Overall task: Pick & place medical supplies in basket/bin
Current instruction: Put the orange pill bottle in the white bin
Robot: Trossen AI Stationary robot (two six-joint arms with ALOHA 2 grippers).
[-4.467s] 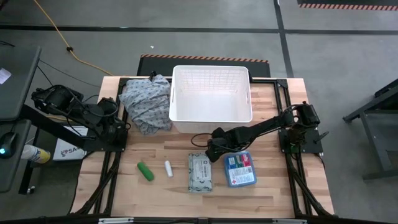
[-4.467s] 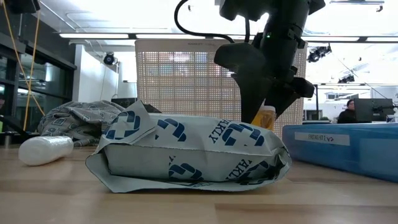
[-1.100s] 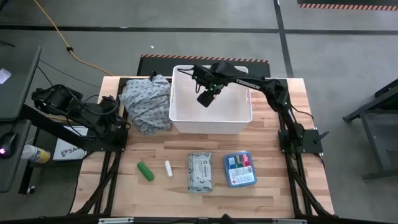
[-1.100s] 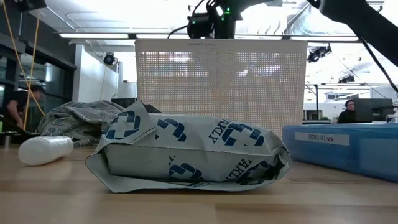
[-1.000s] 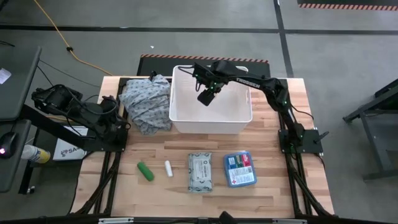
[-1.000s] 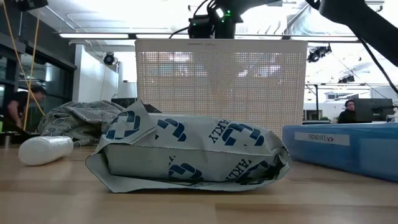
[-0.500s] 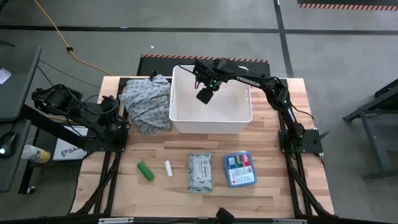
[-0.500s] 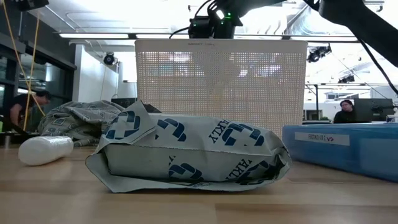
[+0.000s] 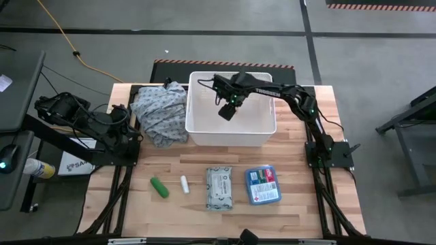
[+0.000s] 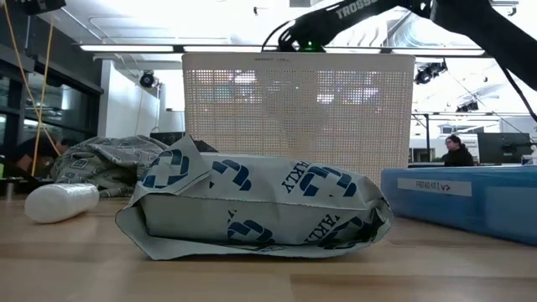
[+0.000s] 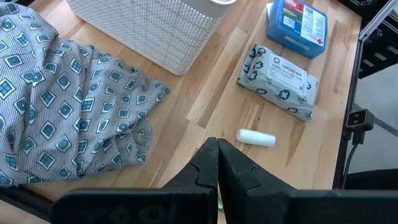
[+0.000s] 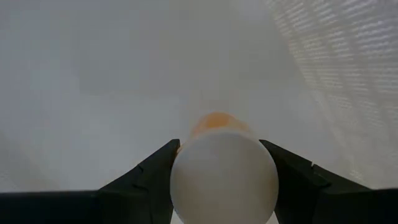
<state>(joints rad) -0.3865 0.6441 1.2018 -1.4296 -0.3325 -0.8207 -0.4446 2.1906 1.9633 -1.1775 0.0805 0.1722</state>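
My right gripper [image 9: 227,109] reaches down into the white basket [image 9: 231,131] and is shut on the orange white-capped bottle [image 12: 222,175]. On the near part of the table lie the green tube [image 9: 159,187], the white tube [image 9: 184,184], the wipes pack [image 9: 219,188] and the blue box [image 9: 263,184], each flat on the wood. My left gripper [image 11: 217,163] is shut and waits at the table's left edge. In the low view the basket wall [image 10: 298,101] hides the right gripper and the bottle. My right gripper pinches the bottle at its white cap end [image 12: 186,180] between the two fingers [image 12: 146,177], one on each side. The bottle lies along the fingers, its orange body [image 12: 214,121] pointing down toward the basket floor. Whether the bottle touches the floor, I cannot tell.
A grey patterned cloth heap [image 9: 160,112] lies against the basket's left wall. The basket stands at the table's far middle. Bare wood [image 9: 170,160] shows between the basket and the row of supplies. A person sits in the room beyond [image 10: 457,151].
My right gripper has gone into the basket with the bottle; in the low view it has moved behind the basket's wall. It has also shifted well away from the near supplies, toward the table's far middle. It stays shut on the bottle.
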